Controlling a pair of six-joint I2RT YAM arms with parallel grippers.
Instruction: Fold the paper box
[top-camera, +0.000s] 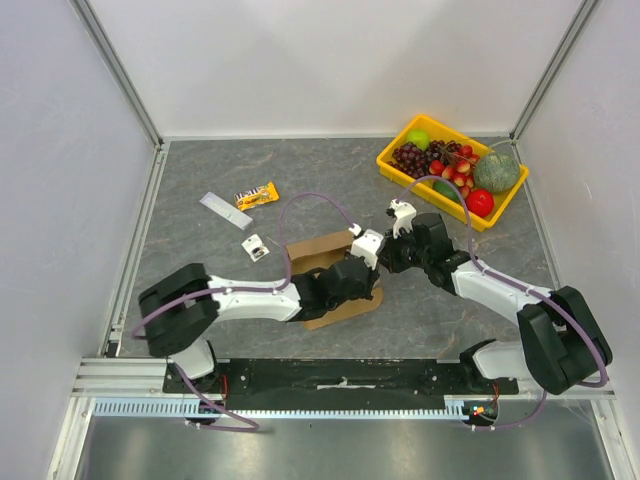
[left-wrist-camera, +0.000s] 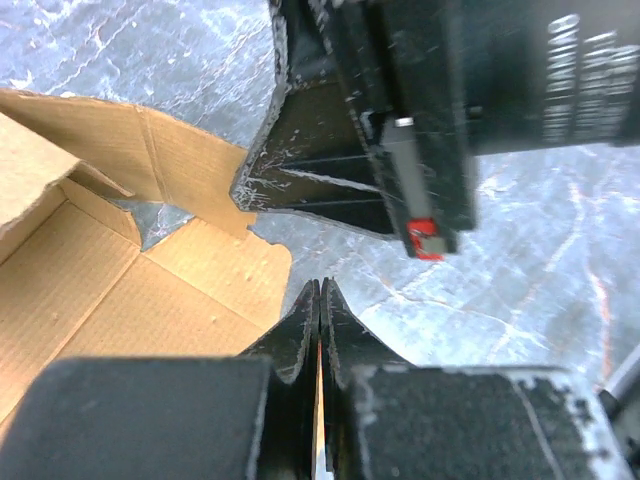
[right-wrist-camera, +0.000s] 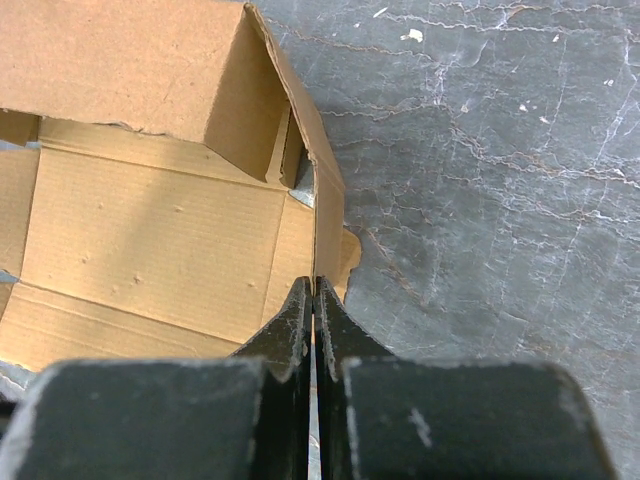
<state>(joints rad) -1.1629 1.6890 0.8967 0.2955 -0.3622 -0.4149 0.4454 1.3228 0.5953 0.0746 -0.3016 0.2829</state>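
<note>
Box (top-camera: 318, 248): brown cardboard, opened out, lying about midway between the left and right edges of the counter (top-camera: 230, 160) and nearer its near edge than its far one. In the top view the left arm's wrist lies across it, so only its far strip and a near corner show.

Right wrist view: base panel flat on the counter. One long wall stands upright, with a short tab folded in at its end. A narrow side flap runs along the edge nearest the camera; can't tell how far it stands up.

Left hand (left-wrist-camera: 320, 292): fingers pressed together, nothing seen between them. Tips are over bare counter, just beside a rounded flap corner of the box and apart from it.

Right hand (right-wrist-camera: 315, 288): fingers pressed together, holding the edge of the narrow side flap.

Both hands are at the box's right side, close together. In the left wrist view the right hand sits just beyond the left fingertips.

Tray (top-camera: 395, 172): yellow, at the far right corner, holding fruit (top-camera: 410, 157), well apart from the box.

Snack bar (top-camera: 256, 196) and pale flat packet (top-camera: 224, 210) lie side by side between the box and the far left corner. White piece (top-camera: 255, 247), small, lies near the box's left end.
</note>
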